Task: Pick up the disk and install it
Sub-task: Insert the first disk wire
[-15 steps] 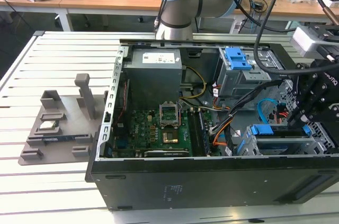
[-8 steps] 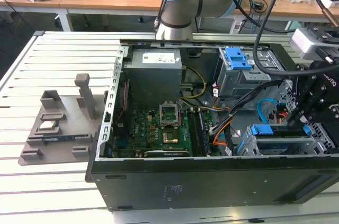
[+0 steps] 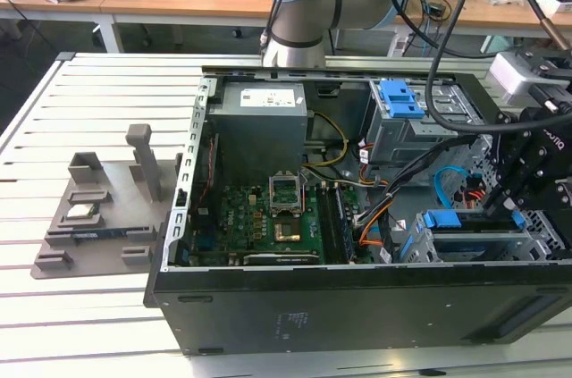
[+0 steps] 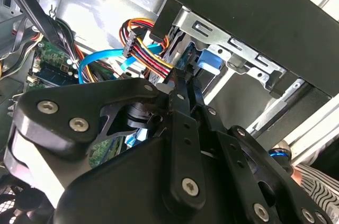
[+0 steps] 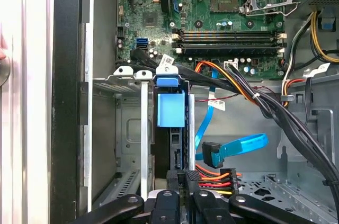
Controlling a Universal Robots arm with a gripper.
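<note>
Gripper (image 5: 183,181), my black two-fingered tool, is closed, holding nothing, at the end of the disk (image 5: 171,110), a flat silver metal hard drive in a blue plastic carrier frame, standing on edge in the grey steel drive bay (image 5: 124,128) of the open black computer case (image 3: 357,306). I judge it rigid, moderately heavy and shock-sensitive; the metal is probably slick, so hold the narrow edges or frame.

Exterior view: high, set back, looks down over open computer case (image 3: 357,298) on slatted counter (image 3: 89,101), arm base at far side. First wrist view: close, looks straight down into case past tool (image 5: 177,203) onto motherboard (image 5: 212,17). Second wrist view: very close, looks along tool (image 4: 183,83) at drive bay wall. All three share blue cable (image 3: 444,183) (image 4: 100,57) (image 5: 233,147) area.
</note>
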